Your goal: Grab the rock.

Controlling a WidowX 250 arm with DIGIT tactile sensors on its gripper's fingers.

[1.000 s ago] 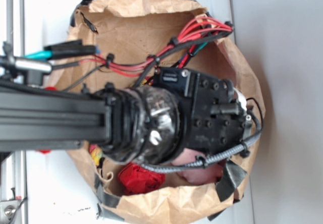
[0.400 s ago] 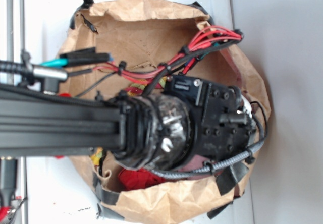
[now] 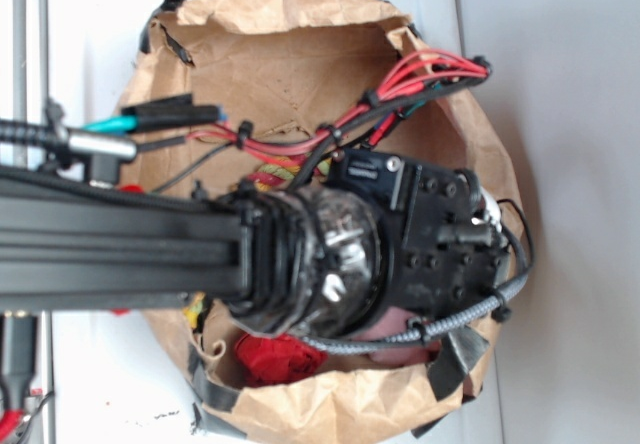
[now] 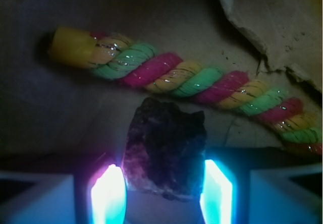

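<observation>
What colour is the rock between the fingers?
Dark brown-purple, speckled; the rock shows best in the wrist view, between the gripper fingers.

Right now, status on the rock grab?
Gripper down in paper bag, fingers flanking the rock; contact unclear. Twisted rope toy lies just beyond, not blocking.

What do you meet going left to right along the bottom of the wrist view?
Left glowing fingertip of the end effector → the rock, sitting between the two fingertips → right glowing fingertip. The twisted multicolored rope lies beyond them and spans nearly the whole width, so it has no single place in the order.
</observation>
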